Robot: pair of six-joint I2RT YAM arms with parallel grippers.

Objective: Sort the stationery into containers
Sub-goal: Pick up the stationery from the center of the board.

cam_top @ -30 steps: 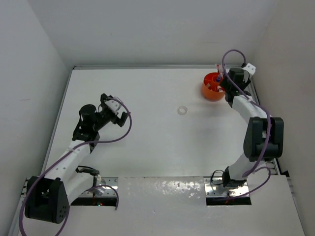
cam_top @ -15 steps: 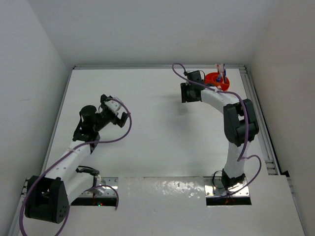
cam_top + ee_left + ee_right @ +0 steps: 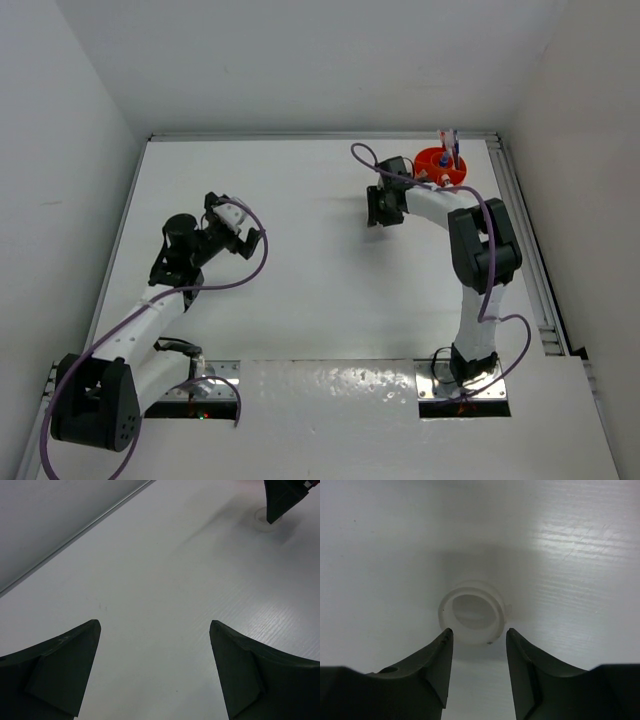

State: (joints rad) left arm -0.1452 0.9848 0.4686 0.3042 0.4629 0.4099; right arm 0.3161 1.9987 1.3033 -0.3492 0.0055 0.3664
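Along the left side a rail point(image 3: 124, 230) borders the white table point(image 3: 300, 310), with the enclosure wall rising just beyond it. The left arm bends in from the near-left corner. The left gripper point(image 3: 248, 236) hangs over the left half of the table, well in from that rail, its fingers spread wide over bare tabletop and holding nothing. A broad stretch of bare white surface runs from there across the middle, toward the back edge and toward the near edge.

Right of centre, in the far half, the right gripper point(image 3: 381, 212) is down at the table. Its wrist view shows the clear tape ring point(image 3: 472, 612) lying flat, with the two fingertips partly parted, one at each side of the ring's near half. Whether they press on it cannot be told. From above, the gripper hides the ring.

Farther right, the orange tub point(image 3: 430, 160) sits in the far-right corner, near the back edge and the right rail point(image 3: 510, 200). The right forearm passes just in front of it. Thin pens point(image 3: 449, 142), red-pink and blue, stand upright inside.
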